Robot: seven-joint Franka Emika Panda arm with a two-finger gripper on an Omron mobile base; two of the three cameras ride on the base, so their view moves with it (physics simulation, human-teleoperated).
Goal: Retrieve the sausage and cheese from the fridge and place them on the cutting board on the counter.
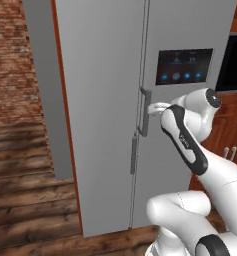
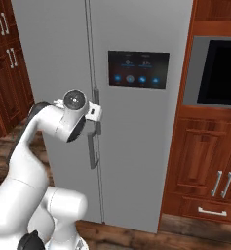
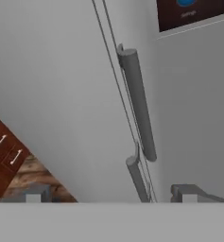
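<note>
Hand view: fingers (image 3: 111, 193) spread wide, empty, near handle (image 3: 138, 106) | fridge (image 1: 110, 100) shut | sausage, cheese retrieval all pending

The fridge (image 1: 105, 100) doors are closed, blocking the inside. Its bar handle (image 3: 138, 106) sticks out, with room around it.

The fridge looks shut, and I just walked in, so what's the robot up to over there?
The white arm has reached up to the fridge, whose doors are both closed. Its gripper is open and sits right at the upper door handle, apparently lining up to grasp it; nothing is held. The hand view shows the handle bar just ahead of the spread fingertips. The sausage and cheese have yet to be fetched.
</note>
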